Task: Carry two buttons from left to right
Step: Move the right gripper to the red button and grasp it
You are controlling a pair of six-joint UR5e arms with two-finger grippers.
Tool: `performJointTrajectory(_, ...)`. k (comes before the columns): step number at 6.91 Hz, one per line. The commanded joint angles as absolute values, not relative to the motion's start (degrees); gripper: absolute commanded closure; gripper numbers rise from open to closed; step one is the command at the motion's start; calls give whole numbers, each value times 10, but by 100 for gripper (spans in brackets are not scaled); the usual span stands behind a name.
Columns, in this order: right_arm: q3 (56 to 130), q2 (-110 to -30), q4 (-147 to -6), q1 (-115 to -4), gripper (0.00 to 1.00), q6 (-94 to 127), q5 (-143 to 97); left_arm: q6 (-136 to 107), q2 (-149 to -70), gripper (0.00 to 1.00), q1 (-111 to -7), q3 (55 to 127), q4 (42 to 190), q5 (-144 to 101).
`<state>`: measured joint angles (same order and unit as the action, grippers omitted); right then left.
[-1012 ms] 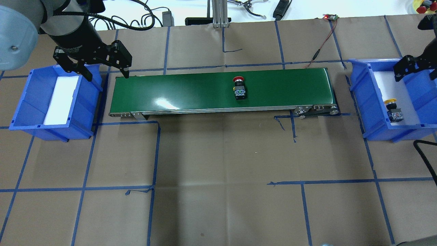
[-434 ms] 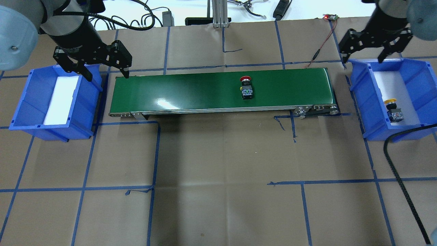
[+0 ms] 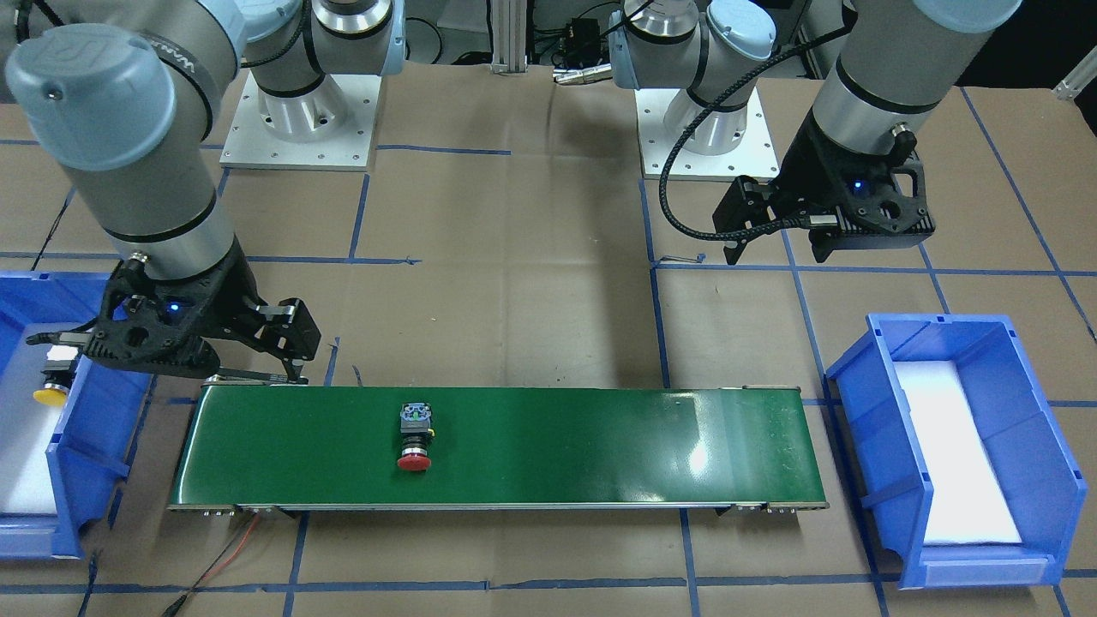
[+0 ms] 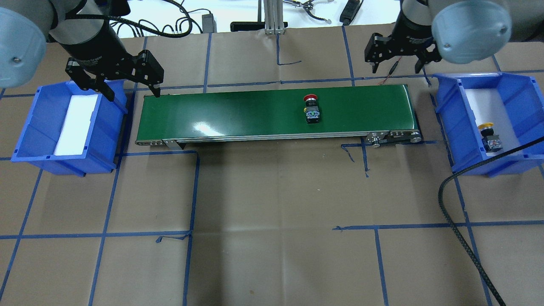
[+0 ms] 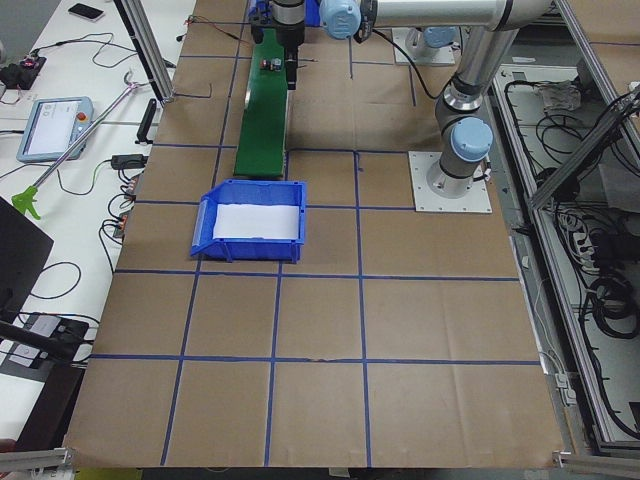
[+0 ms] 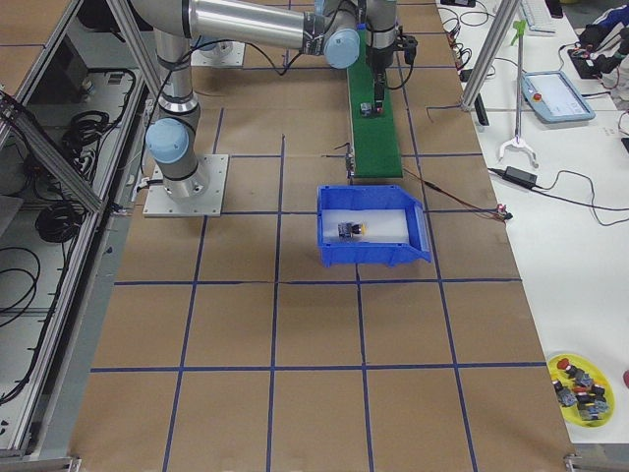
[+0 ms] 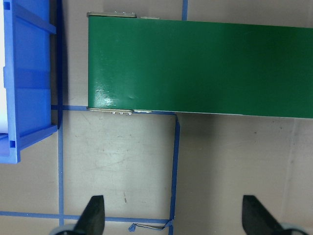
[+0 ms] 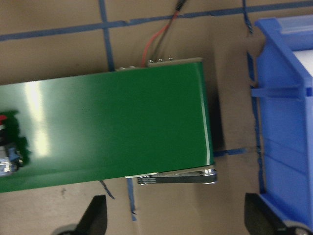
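Observation:
The red button [image 4: 311, 109] lies on its side on the green conveyor belt [image 4: 238, 112], right of the belt's middle; the right wrist view catches it at the left edge [image 8: 7, 152]. In the blue right bin [image 4: 450, 110] the yellow button [image 4: 488, 136] rests on white foam. My right gripper [image 4: 398, 68] hangs open and holds nothing, above the belt's right end. Above the belt's left end, my left gripper [image 4: 134, 87] is open too, with nothing in it.
A thick black cable [image 4: 463, 221] of my right arm hangs in the air above the table. A red wire [image 4: 403, 51] runs from the belt's far right corner to a small board. The left bin holds only a white foam liner [image 4: 76, 123].
My right arm swung left from over the right bin to above the belt's right end. The red button rode a little to the right on the belt. The left arm stayed put.

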<state>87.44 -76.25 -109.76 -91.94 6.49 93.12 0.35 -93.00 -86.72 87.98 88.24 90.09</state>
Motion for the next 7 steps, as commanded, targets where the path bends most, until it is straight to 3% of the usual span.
performJointTrajectory(1,888,-757,-1110,-927,1,63,934,4,-930,0,-867,880,882,901)
performJointTrajectory(7,911,-743,-1115,-926,1,69,924,4,-930,0,-867,881,882,901)
